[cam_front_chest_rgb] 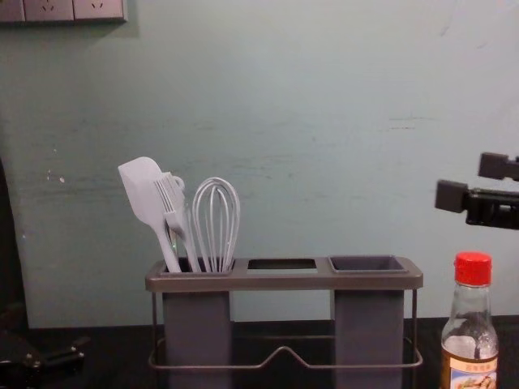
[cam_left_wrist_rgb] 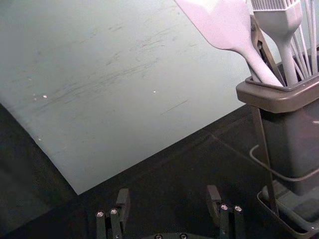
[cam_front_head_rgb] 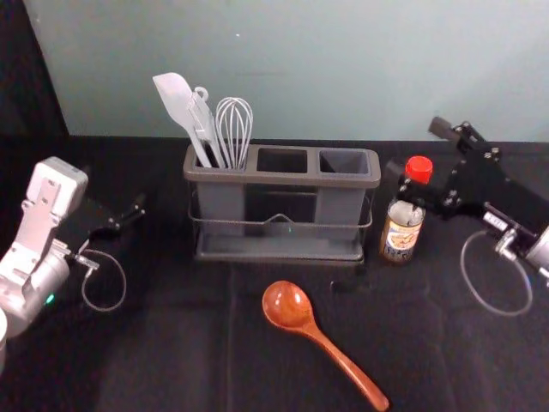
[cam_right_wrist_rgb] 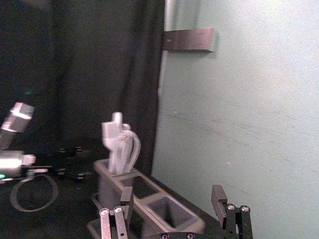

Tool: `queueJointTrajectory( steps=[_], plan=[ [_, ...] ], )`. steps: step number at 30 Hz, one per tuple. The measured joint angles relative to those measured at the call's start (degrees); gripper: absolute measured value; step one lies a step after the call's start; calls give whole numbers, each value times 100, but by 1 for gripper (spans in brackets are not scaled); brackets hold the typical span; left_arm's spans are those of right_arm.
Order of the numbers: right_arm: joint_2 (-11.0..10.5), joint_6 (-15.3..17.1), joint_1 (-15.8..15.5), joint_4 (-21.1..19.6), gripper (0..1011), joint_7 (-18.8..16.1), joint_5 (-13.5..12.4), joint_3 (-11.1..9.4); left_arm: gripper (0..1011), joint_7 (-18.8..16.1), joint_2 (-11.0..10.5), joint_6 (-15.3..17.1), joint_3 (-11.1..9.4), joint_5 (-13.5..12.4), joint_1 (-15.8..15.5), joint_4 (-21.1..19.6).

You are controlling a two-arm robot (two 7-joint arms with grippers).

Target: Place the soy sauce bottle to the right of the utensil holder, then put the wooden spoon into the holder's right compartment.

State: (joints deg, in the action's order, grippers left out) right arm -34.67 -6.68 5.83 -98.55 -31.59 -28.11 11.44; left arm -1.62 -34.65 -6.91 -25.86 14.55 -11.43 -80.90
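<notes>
Your right end effector hangs above the soy sauce bottle, its fingertips apart; your left end effector is parked over the bench, fingertips also apart. You have the utensil holder between them. The bottle stands upright just to its right. The wooden spoon lies in front, and the left compartment carries a spatula, whisk and brush.

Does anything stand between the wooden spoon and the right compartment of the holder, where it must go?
No: nothing stands between the wooden spoon and the right compartment. The soy sauce bottle is off to the right.
</notes>
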Motion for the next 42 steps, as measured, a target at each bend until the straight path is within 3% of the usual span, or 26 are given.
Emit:
queueJointTrajectory(
  steps=[4,7,10,11,19,22,28,31,42],
  plan=[
    [-182,307,-141,-473,1002,1,34,133,1005,0,0,0,0,0,0,0],
    [-314,754,-188,-816,1002,104,153,331,1005,0,0,0,0,0,0,0],
    [-407,1540,-80,-1087,1002,264,296,699,1005,0,0,0,0,0,0,0],
    [-407,1540,-80,-1087,1002,264,296,699,1005,0,0,0,0,0,0,0],
    [-159,3499,582,-1033,1002,508,349,1579,1005,0,0,0,0,0,0,0],
    [-39,3957,802,-890,1002,571,376,1835,1005,0,0,0,0,0,0,0],
    [262,4537,1127,-433,1002,678,480,2238,1005,0,0,0,0,0,-1,0],
    [395,4672,1232,-205,1002,723,564,2364,1005,0,0,0,0,0,0,0],
    [773,4794,1478,448,1002,750,846,2571,1005,0,0,0,0,0,0,0]
  ],
)
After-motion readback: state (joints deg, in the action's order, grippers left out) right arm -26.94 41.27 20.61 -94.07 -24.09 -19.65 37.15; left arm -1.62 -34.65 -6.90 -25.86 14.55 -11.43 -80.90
